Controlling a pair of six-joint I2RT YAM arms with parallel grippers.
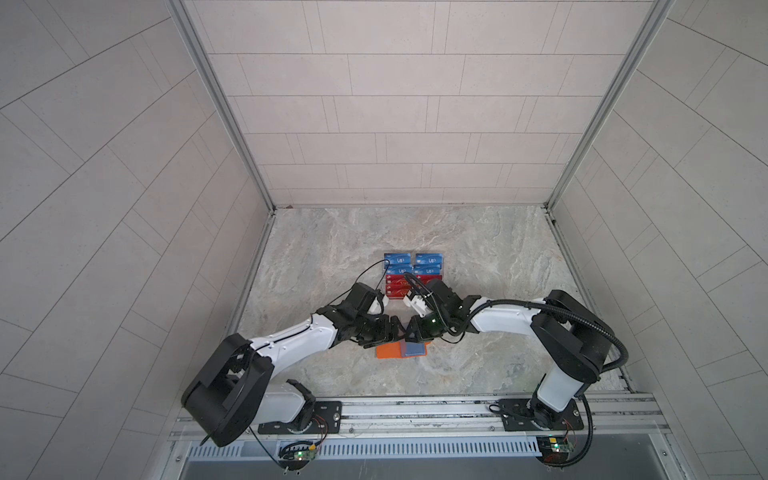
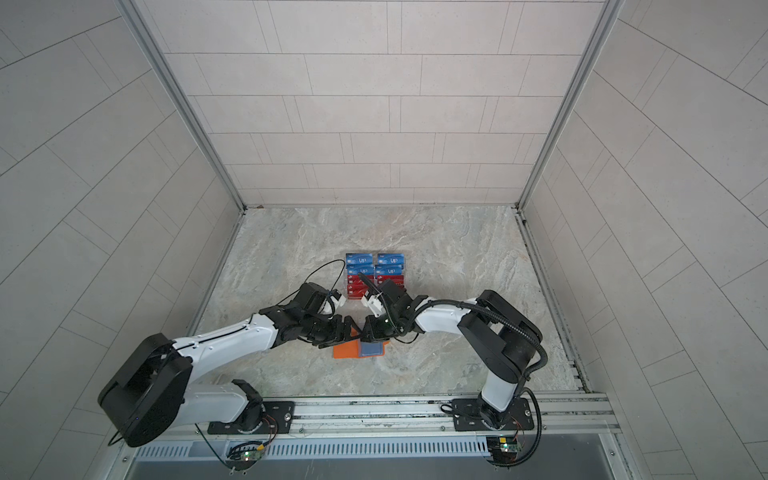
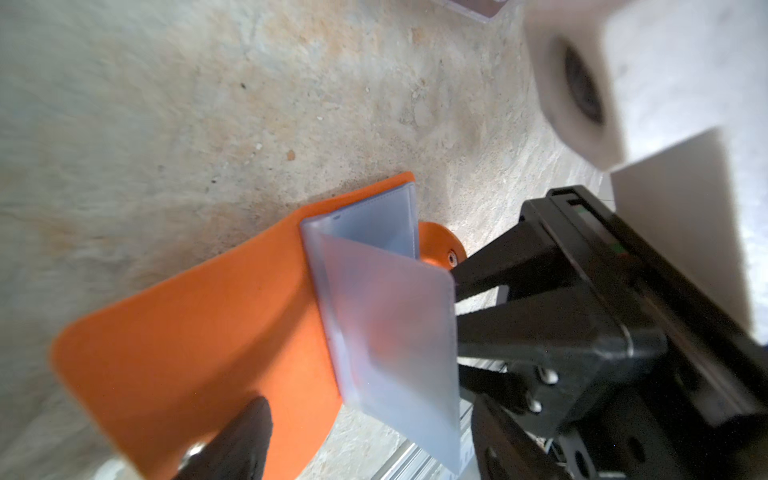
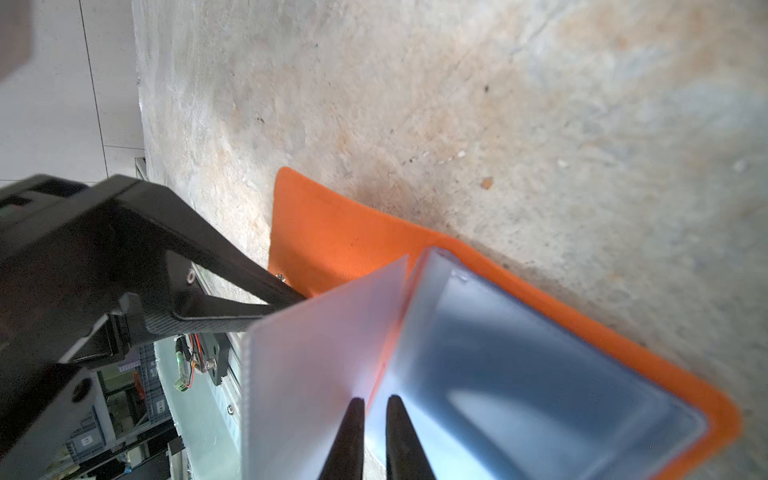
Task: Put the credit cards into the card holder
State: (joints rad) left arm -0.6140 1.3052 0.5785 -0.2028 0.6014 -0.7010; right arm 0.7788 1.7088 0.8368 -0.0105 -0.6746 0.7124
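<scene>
Marbled tabletop [image 1: 478,257] is stretching back to the far wall, tiled walls [image 1: 395,104] are closing it in on three sides, and metal posts [image 1: 220,104] are running up the corners. A clear stand [image 1: 443,266] is sitting mid-table. Up front, a rail [image 1: 415,409] is spanning the edge, a slotted grille [image 1: 395,449] is lying below it, and small boards [image 1: 299,456] are glowing green.

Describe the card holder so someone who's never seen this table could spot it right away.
On the grey marbled tabletop, look nearer the front rail than the tiered rows of blue and red plastic cards. The bright orange leather-like wallet lies open there, the only orange thing, a clear plastic sleeve lifted from it.
</scene>
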